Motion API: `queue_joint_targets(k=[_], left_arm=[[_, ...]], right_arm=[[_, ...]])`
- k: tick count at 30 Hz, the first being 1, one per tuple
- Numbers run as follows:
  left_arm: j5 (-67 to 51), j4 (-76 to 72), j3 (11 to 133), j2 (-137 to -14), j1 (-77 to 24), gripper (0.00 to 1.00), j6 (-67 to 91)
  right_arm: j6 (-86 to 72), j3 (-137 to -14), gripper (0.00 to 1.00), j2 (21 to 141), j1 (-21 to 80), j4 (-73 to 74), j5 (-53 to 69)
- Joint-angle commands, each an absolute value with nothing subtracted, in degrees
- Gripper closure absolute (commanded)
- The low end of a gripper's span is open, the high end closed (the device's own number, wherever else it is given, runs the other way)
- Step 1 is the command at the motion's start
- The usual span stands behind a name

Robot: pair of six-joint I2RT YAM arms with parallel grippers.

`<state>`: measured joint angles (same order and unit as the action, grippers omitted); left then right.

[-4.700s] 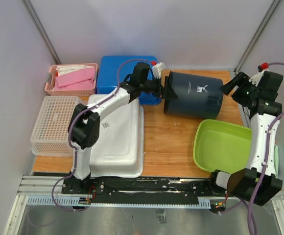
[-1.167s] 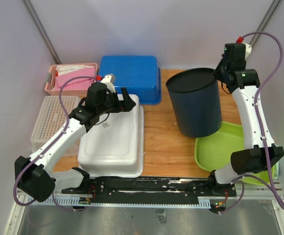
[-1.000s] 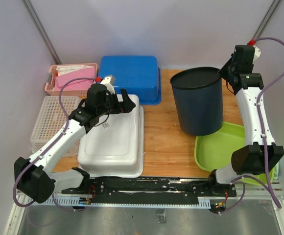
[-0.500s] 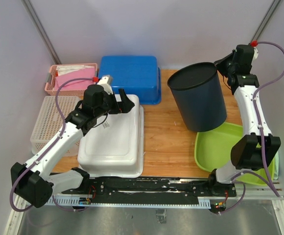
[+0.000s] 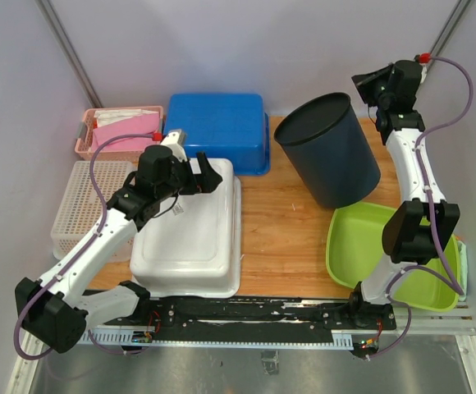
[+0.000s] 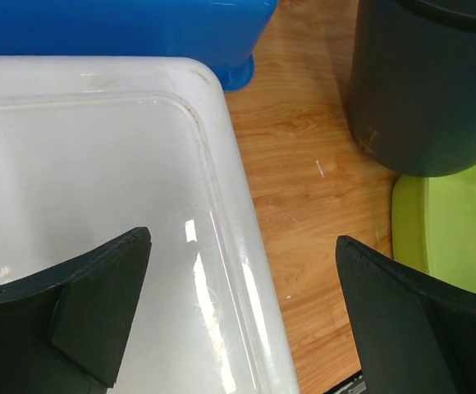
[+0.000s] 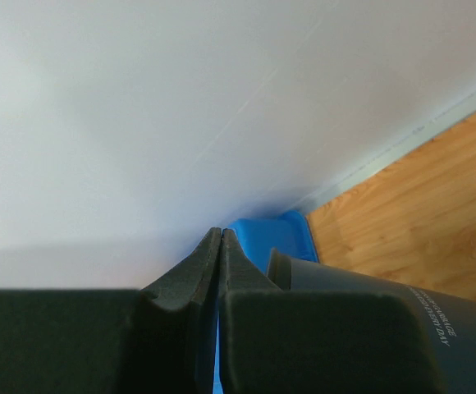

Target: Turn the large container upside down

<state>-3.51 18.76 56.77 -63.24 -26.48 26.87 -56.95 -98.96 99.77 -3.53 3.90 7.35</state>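
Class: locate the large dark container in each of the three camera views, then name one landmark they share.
Top external: container right of centre, tilted, at the green tray's far edge.
Left wrist: top right corner, above the green tray.
Right wrist: bottom right, behind the right fingers.
Shared landmark: the blue bin, left of the container in every view.

Robot lab cell (plain white walls (image 5: pixel 246 45), aluminium rail (image 5: pixel 74 307)).

White tub (image 5: pixel 190 238) sits between blue bin (image 5: pixel 217 123) and green tray (image 5: pixel 361 246).
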Motion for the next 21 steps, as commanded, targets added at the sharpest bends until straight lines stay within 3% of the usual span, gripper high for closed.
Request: queue_joint_targets(k=[1,5,12,17,21], left_arm=[[-1.9,19.3,57.3,-61.5,-26.6,0.01,25.8],[-1.5,20.4,57.3,-60.6,-26.6,0.01,25.7],[-3.5,19.9,57.7,-60.9,-26.6,0.01,25.9],[-6.4,19.9,62.0,-64.9,-26.6,0.01,24.6],[-9.8,18.6,65.3,-68.0,-26.6,0.01,24.2]], right_arm=[[-58.3,-102.5,0.99,101.0,-3.6,-1.3,8.6],[-58.0,-105.4,0.99,103.8,-3.6,-3.2,11.8],[-46.1,-108.2,0.99,101.8,-3.1,7.2,15.7],[-32.3,-106.0,0.61,95.0,-2.7,22.4,11.6],[-25.1,-96.7,0.48,86.9,-2.6,29.0,6.6]])
